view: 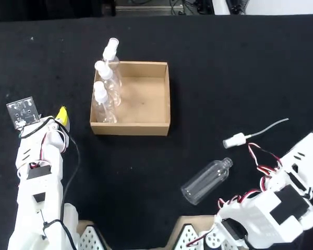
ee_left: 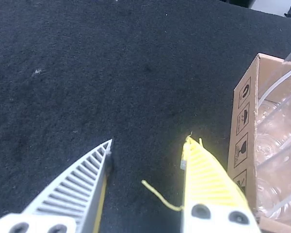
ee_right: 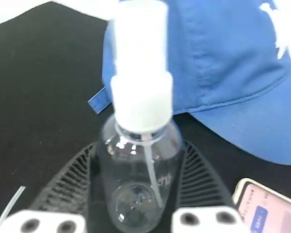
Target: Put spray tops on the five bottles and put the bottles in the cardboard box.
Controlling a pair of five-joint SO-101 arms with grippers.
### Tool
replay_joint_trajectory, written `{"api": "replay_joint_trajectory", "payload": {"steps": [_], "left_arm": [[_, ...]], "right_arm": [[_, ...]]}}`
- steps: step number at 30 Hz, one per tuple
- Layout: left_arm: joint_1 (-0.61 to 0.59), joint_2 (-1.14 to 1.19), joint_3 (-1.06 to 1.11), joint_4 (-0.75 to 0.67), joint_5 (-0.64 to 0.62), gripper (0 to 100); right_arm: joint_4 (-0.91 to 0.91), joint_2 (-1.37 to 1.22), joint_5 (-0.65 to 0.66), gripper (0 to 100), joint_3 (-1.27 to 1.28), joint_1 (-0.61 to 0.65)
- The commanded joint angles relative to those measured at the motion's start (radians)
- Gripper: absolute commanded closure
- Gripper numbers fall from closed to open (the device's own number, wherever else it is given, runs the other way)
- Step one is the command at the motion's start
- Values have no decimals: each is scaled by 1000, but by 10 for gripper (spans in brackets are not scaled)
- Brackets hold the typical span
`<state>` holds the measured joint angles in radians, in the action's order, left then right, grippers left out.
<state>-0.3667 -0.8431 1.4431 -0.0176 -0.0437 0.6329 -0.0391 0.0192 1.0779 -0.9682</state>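
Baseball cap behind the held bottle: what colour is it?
The baseball cap is blue, with a white mark; the right wrist view shows it best.

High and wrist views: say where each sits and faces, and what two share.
High view: fixed overhead, facing down on table, box, both arms.
Left wrist view: on left wrist, past open left gripper to table, box.
Right wrist view: on right wrist, past right gripper shut on bottle, toward blue cap.
Shared: box, in high and left wrist views.
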Motion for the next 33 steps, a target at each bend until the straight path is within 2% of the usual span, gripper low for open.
{"api": "replay_joint_trajectory", "payload": {"steps": [1,5,9,12,16,25,29,33], "left_arm": [[13,-3,-5,-20,9,798],[15,-3,-5,-21,9,798],[16,-3,-5,-23,9,798],[16,-3,-5,-23,9,798],[13,-3,-5,-20,9,798],[12,-3,-5,-18,9,798],[12,-3,-5,-20,9,798],[12,-3,-5,-23,9,798]], "right_arm": [[34,39,-17,966,-84,-31],[-6,128,-23,966,-73,-25],[-276,349,-21,966,-91,60],[-525,533,-23,966,-104,192],[-707,722,-23,969,-99,427],[-756,862,-23,969,-61,965],[-764,862,-18,966,-50,1142],[-756,860,-15,966,10,1254]]}}
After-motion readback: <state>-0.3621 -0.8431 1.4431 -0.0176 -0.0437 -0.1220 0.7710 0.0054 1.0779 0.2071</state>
